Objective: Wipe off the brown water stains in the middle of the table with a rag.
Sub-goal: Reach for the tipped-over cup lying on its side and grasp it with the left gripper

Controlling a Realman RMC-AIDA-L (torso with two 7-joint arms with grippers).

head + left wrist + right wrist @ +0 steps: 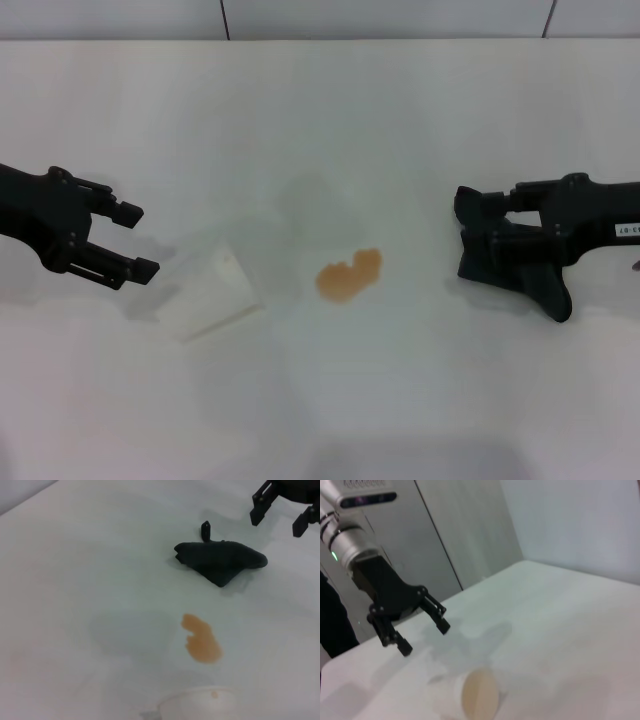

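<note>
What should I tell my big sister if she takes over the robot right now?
Left pincer: open, holding nothing, hanging over the table's left side next to a tipped-over white cup.
Right pincer: open, right above the black rag, not gripping it.
The rag lies on the table's right side, apart from the brown water stains.
The stain sits in the middle, not wiped.
Done: nothing so far.
Left to do: grab the rag, bring it to the stain and wipe it off.
</note>
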